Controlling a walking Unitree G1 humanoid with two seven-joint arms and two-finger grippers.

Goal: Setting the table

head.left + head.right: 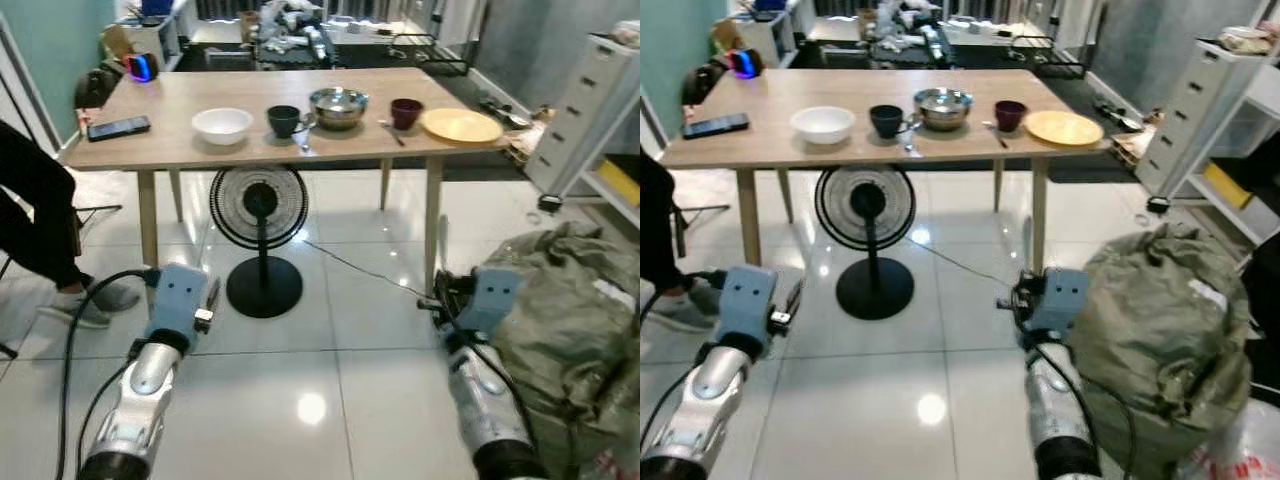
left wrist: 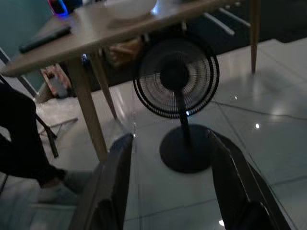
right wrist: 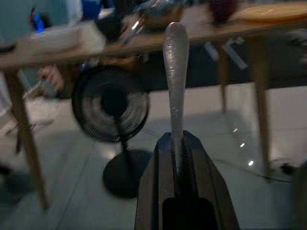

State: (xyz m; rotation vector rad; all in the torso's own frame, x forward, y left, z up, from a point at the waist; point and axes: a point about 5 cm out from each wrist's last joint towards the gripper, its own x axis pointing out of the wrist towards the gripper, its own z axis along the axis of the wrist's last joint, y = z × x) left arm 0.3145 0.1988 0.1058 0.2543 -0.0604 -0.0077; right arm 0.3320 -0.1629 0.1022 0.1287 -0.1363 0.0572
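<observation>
- Right wrist view had the right gripper (image 3: 176, 158) clamped on a silver utensil handle (image 3: 174, 72), handle sticking straight out past the fingertips; couldn't tell if it was a spoon or fork.
- Left gripper (image 2: 172, 158) had its fingers spread wide, nothing between them.
- I saw both arms held low over the white tile floor (image 1: 340, 330), short of the table.
- Green-grey sack (image 1: 1160, 310) sat just beside the right arm.
- Black floor fan (image 1: 260, 215) stood under the table's near edge.
- Wooden table (image 1: 180, 150) carried, left to right: phone (image 1: 118, 127), white bowl (image 1: 222, 125), dark cup (image 1: 284, 120), steel bowl (image 1: 338, 106), maroon cup (image 1: 405, 113), yellow plate (image 1: 461, 125).
- Person's dark-trousered leg (image 1: 35, 215) showed at far left, by the table corner.
- White drawer unit (image 1: 590, 110) stood at right.
</observation>
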